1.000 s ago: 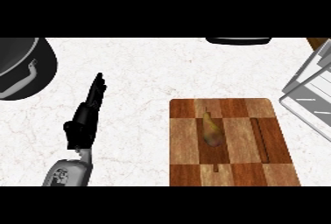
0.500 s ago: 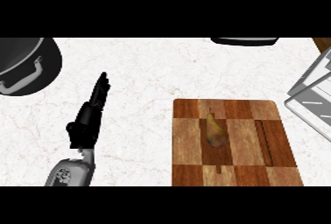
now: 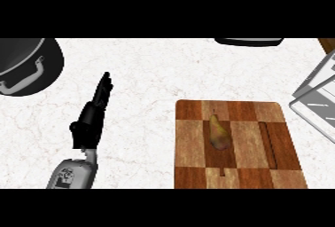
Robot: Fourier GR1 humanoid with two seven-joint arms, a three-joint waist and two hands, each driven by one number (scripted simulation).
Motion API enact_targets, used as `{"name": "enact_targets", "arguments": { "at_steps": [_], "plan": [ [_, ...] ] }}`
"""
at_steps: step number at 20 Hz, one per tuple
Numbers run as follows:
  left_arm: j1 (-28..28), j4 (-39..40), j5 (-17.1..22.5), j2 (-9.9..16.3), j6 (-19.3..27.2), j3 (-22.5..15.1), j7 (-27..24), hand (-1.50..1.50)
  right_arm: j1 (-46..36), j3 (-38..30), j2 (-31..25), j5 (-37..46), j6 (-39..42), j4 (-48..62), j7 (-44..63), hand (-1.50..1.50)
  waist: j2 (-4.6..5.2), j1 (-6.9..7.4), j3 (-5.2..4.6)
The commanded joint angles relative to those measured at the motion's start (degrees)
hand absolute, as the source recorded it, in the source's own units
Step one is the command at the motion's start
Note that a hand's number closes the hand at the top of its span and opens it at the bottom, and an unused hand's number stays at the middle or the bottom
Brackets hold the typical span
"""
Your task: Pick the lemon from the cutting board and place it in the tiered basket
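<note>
A white marbled counter [image 3: 163, 71] fills the frame. At lower right lies a chequered wooden cutting board [image 3: 239, 148], its long side running up the picture, with a dark groove along its right part. In the upper left corner sits a dark pot [image 3: 29, 62] with a pale handle. At the right edge, the pale wire frame of the tiered basket [image 3: 317, 95] comes partly into view, well apart from the left hand. That left hand [image 3: 91, 115] rises from the lower left on its grey forearm, fingers straight and together, holding nothing. The lemon [image 3: 218, 132], which looks elongated and yellow-brown here, rests on the board's middle.
</note>
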Motion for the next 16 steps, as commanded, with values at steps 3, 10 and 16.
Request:
{"name": "enact_targets", "arguments": {
  "at_steps": [3, 10, 16],
  "plan": [
    [-0.89, 0.27, -0.64, -0.81, 1.29, -0.28, 0.02, 0.0, -8.96, 1.96, 4.89, -0.1, 8.5, 8.09, 2.55, -1.5, -0.07, -0.12, 0.01],
    [2.87, -1.79, 1.2, 0.44, -0.97, -0.01, -0.78, 0.0, -15.03, -5.07, 4.46, -7.89, 14.84, 19.59, 6.02, -1.5, -0.17, -0.11, 0.05],
    [-1.63, -0.65, -0.58, -0.26, 0.78, 0.08, 1.76, 0.0, -19.06, -9.15, -2.36, -9.88, 16.61, 29.57, 13.63, -1.5, 0.43, -0.16, 0.19]
  ]
}}
